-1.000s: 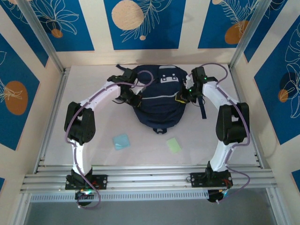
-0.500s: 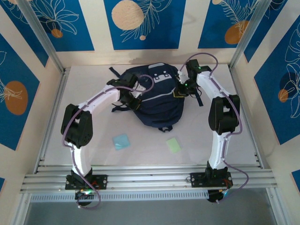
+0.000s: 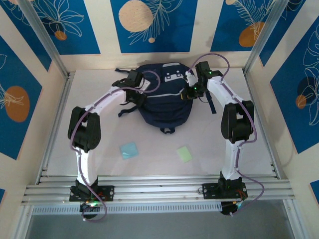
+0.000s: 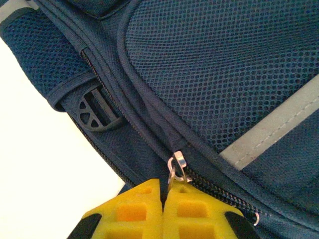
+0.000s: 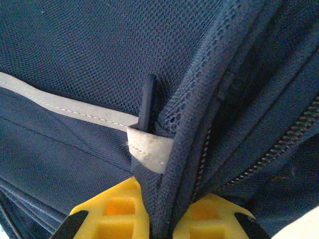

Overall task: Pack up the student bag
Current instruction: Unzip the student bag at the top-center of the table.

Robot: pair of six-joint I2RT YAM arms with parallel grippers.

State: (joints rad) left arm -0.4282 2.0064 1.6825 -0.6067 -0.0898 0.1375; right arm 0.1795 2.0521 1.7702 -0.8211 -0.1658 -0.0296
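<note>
Two grippers hold the student bag (image 3: 164,107), which lies at the far middle of the worktop (image 3: 149,167) in the overhead view. The wrist views add detail: the left gripper (image 4: 162,183), fingers pressed together, pinches a metal zip pull (image 4: 177,167); the right gripper (image 5: 167,193) clamps a fold of the bag's navy seam. Since a second ago, the bag has slid toward the back wall (image 3: 149,59).

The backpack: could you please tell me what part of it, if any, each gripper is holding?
On the backpack, the left gripper pinches the metal zipper pull; the right gripper clamps the piped side seam.
</note>
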